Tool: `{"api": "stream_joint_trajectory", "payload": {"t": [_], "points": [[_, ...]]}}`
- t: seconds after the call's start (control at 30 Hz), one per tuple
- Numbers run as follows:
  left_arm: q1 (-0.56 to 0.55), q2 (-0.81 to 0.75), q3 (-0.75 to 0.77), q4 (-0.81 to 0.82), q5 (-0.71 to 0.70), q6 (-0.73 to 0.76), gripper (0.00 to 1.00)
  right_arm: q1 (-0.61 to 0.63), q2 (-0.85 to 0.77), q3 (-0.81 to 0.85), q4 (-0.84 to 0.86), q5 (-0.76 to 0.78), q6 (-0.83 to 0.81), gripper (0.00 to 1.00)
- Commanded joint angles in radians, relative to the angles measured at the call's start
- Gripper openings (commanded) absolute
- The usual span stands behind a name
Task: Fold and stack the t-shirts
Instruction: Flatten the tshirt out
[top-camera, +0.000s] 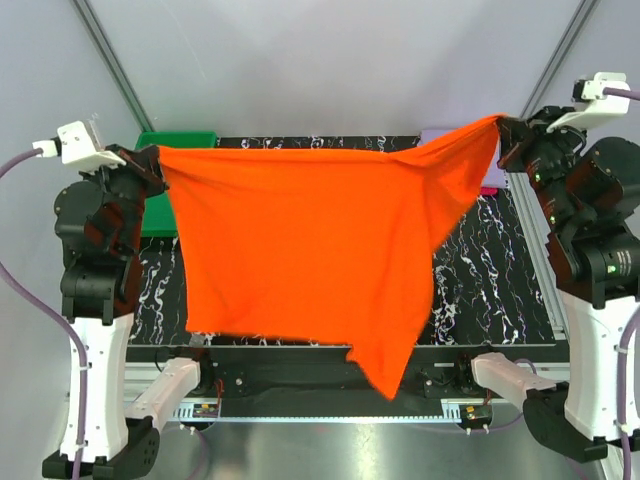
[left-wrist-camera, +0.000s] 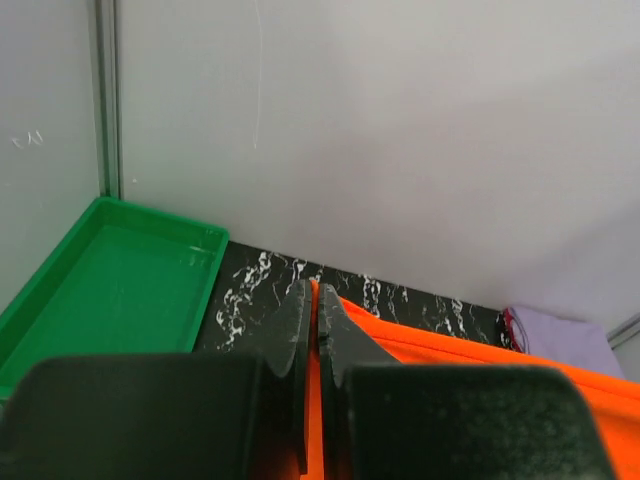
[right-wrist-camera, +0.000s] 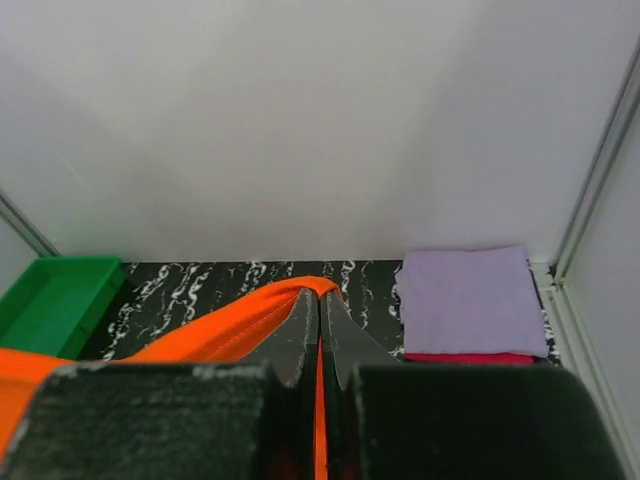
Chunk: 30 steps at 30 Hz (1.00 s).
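A large bright orange-red t-shirt (top-camera: 310, 250) hangs spread in the air between both arms, its lower corner drooping toward the table's near edge. My left gripper (top-camera: 150, 157) is shut on its left top corner; the left wrist view shows orange cloth (left-wrist-camera: 480, 350) pinched between the jaws of that gripper (left-wrist-camera: 314, 300). My right gripper (top-camera: 505, 127) is shut on the right top corner, cloth (right-wrist-camera: 220, 325) bunched over the gripper's (right-wrist-camera: 320, 305) tips. A folded lavender t-shirt (right-wrist-camera: 470, 298) lies on a folded crimson-pink one (right-wrist-camera: 465, 357) at the back right.
A green plastic tray (top-camera: 160, 215) sits at the back left (left-wrist-camera: 110, 280) of the black marbled table (top-camera: 480, 290). White walls with metal frame posts close the back and sides. Both arm bases stand at the near edge.
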<state>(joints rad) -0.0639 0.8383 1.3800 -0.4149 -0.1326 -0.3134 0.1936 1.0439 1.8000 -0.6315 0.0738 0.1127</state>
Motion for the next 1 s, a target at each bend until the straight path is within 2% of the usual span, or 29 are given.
{"api": "stream_joint_trajectory", "payload": {"t": [0.0,0.27,0.57,0.77,0.9,0.97], "points": [[0.007,-0.019,0.146,0.088,-0.059,0.022,0.00,0.001,-0.028,0.107,0.075,0.099,-0.148,0.00],[0.007,-0.062,0.212,0.107,-0.041,-0.002,0.00,0.001,-0.077,0.197,0.087,0.072,-0.182,0.00],[0.006,-0.172,0.290,0.068,-0.005,0.005,0.00,0.000,-0.196,0.295,0.067,-0.040,-0.050,0.00],[0.004,-0.168,0.311,0.085,-0.007,0.000,0.00,0.000,-0.160,0.418,0.035,-0.071,-0.008,0.00],[0.004,-0.124,0.255,0.116,0.001,0.000,0.00,0.000,-0.139,0.328,0.096,-0.046,-0.016,0.00],[0.004,-0.091,0.188,0.149,0.005,0.005,0.00,0.000,-0.134,0.199,0.131,-0.017,-0.025,0.00]]}}
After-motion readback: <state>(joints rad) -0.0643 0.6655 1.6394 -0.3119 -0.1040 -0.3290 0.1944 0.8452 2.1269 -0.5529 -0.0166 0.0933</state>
